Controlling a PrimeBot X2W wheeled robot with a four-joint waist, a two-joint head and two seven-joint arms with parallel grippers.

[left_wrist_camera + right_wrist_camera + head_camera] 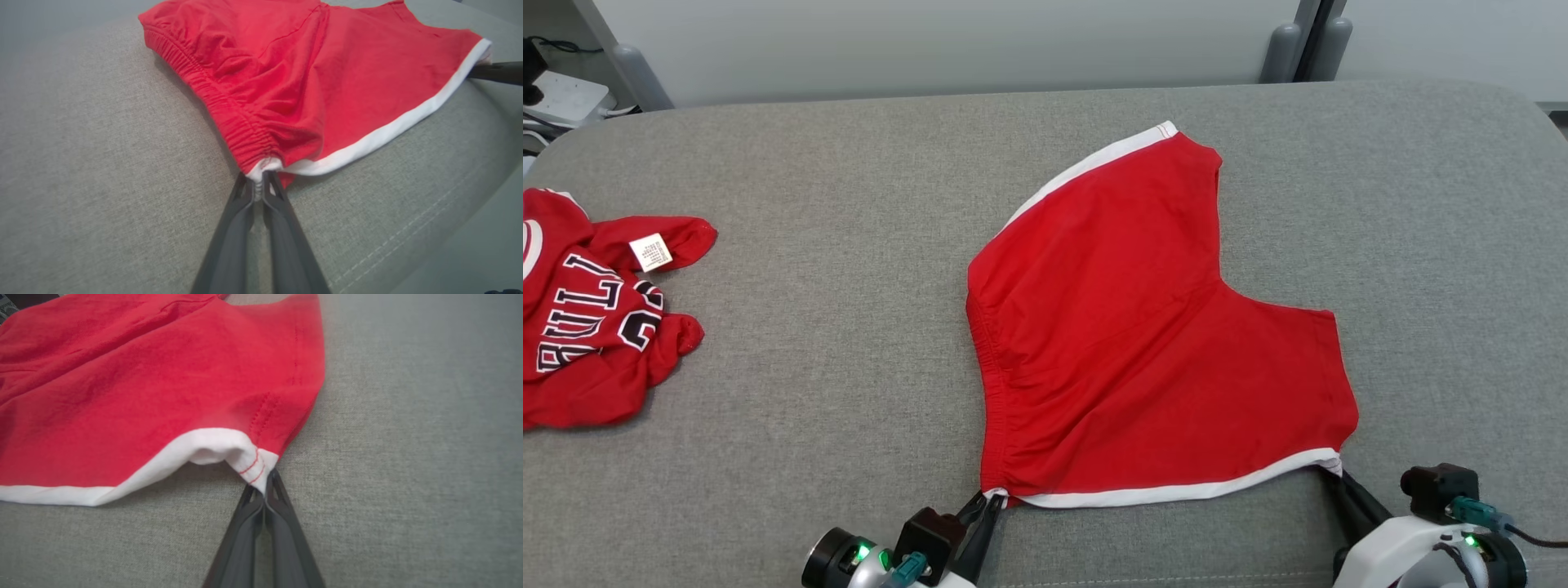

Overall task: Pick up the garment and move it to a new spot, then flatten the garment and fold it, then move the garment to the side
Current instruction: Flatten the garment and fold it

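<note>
The red shorts (1143, 327) lie spread on the grey upholstered surface (849, 367), well apart from the crumpled red jersey (588, 327). The left fingers (239, 216) pinch the waistband corner; the right fingers (249, 518) pinch the white-trimmed hem corner (both pairs closed tight on fabric).

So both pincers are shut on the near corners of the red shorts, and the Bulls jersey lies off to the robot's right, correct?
Not quite. The head view shows the Bulls jersey off to the robot's left, not its right. The rest stands: the left pincer and the right pincer are each shut on a near corner of the red shorts.
</note>
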